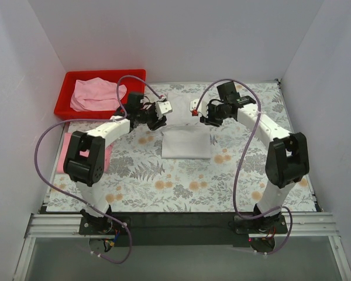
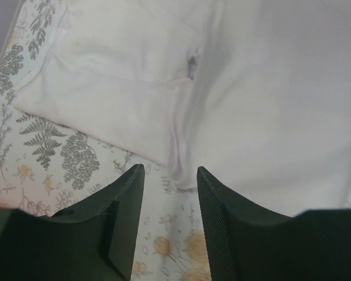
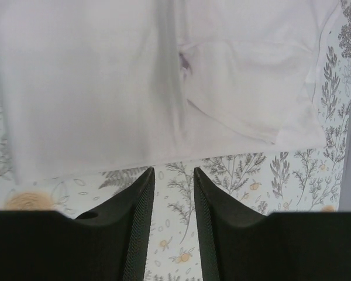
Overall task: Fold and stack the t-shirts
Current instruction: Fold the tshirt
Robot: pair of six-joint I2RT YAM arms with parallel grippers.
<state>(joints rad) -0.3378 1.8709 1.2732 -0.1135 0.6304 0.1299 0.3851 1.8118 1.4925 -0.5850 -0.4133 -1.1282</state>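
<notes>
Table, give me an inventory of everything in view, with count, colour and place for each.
white t-shirt: one, white, lying partly folded at the table's centre
red bin: one, red, far left corner
pink garments: count unclear, pink, heaped in the red bin
pink folded cloth: one, pink, left edge of the table, partly hidden by the left arm
floral tablecloth: one, white with grey and orange print, covering the table
left gripper: one, black, open, at the shirt's edge
right gripper: one, black, open, at the shirt's edge

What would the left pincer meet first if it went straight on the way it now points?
Most likely the white folded fabric t-shirt: the open left pincer aims at its seamed edge, just past a strip of floral-print tablecloth. Depth is unclear, so the tablecloth could come first.
</notes>
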